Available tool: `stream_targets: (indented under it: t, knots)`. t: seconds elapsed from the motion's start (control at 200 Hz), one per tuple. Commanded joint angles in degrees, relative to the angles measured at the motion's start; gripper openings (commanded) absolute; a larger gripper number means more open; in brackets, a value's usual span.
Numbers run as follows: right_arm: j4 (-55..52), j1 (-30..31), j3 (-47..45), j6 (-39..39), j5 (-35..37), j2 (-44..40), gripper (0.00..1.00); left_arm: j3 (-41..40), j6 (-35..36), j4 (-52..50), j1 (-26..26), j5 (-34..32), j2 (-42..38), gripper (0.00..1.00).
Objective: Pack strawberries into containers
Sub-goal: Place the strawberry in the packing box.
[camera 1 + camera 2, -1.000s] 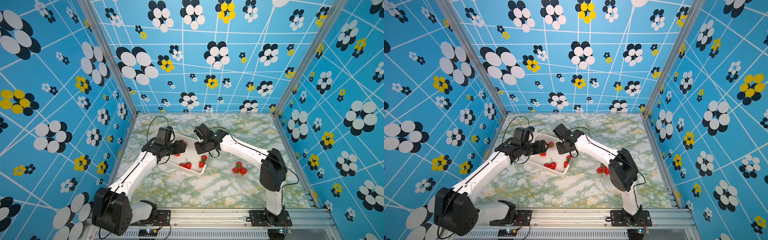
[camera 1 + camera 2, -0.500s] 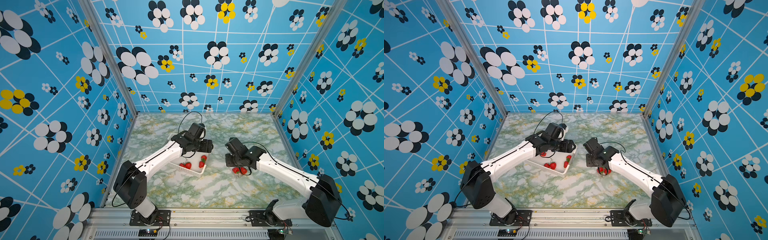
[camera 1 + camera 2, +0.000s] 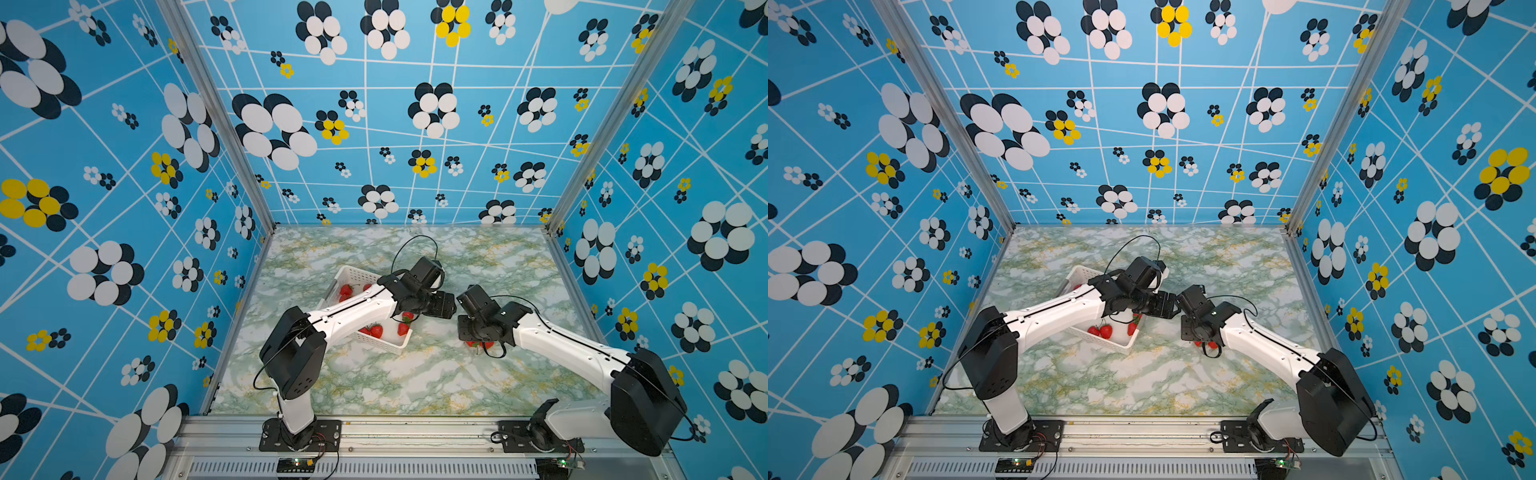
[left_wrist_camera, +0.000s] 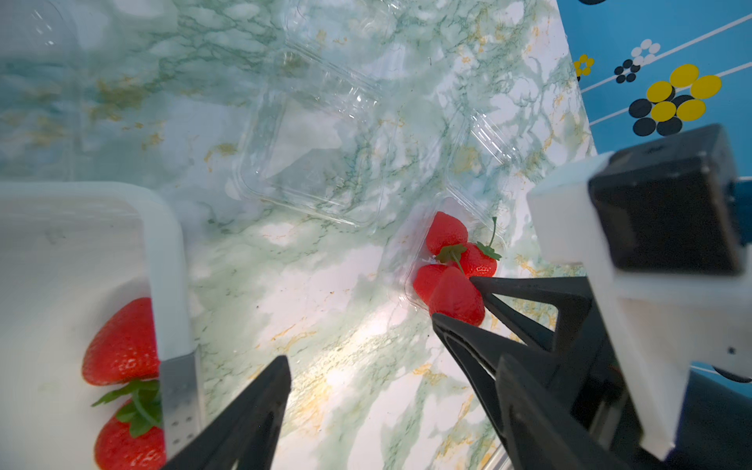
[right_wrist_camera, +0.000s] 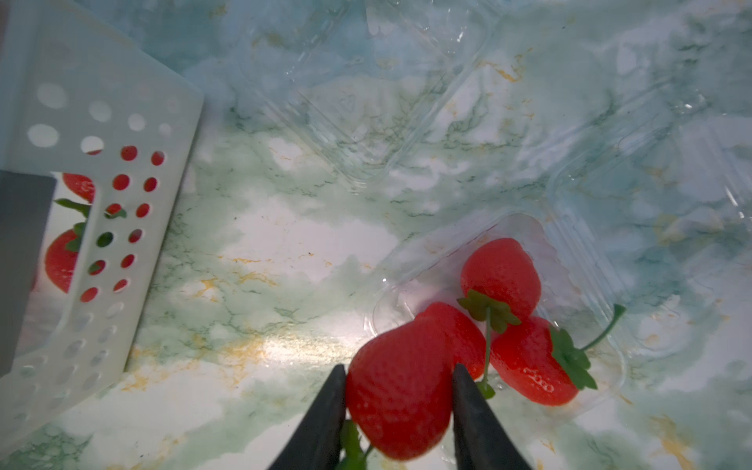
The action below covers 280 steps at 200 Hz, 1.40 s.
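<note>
My right gripper [image 5: 400,368] is shut on a red strawberry [image 5: 398,390], tip pointing away, held just above the near rim of a clear container [image 5: 390,285]. That container holds three strawberries [image 5: 502,276]. In the left wrist view the held strawberry [image 4: 457,299] hangs over the same cluster. My left gripper [image 4: 392,362] stands open and empty above bare table, just past the corner of the white basket [image 4: 162,252]. Two empty clear containers [image 5: 366,122] lie farther out. In both top views the right wrist hides most of the filled container.
The white perforated basket [image 3: 353,274] sits left of centre with several strawberries [image 3: 376,331] inside. The two wrists are close together near the basket's right end [image 3: 1133,336]. Patterned blue walls enclose the marble table [image 3: 395,374].
My right gripper has travelled from over the basket to above the container on the right. The left gripper has swung right along the basket to just beyond its right end.
</note>
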Motion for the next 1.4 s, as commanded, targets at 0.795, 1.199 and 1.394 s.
stream_targets:
  t: [0.795, 1.199, 1.394]
  knots:
    - [4.22, -2.25, -3.79, 0.30, -1.14, 3.76, 0.35, -3.19, -2.41, 3.54, -2.40, 2.59, 1.50, 0.81]
    - [1.39, -2.34, -1.40, -0.75, -0.88, 2.63, 0.59, -3.76, -2.42, 3.42, -2.84, 2.47, 1.36, 0.81]
    - [0.46, -2.36, -0.51, -0.93, -1.28, -0.31, 0.59, -5.12, -2.66, 3.27, -2.98, 2.47, 0.84, 0.81]
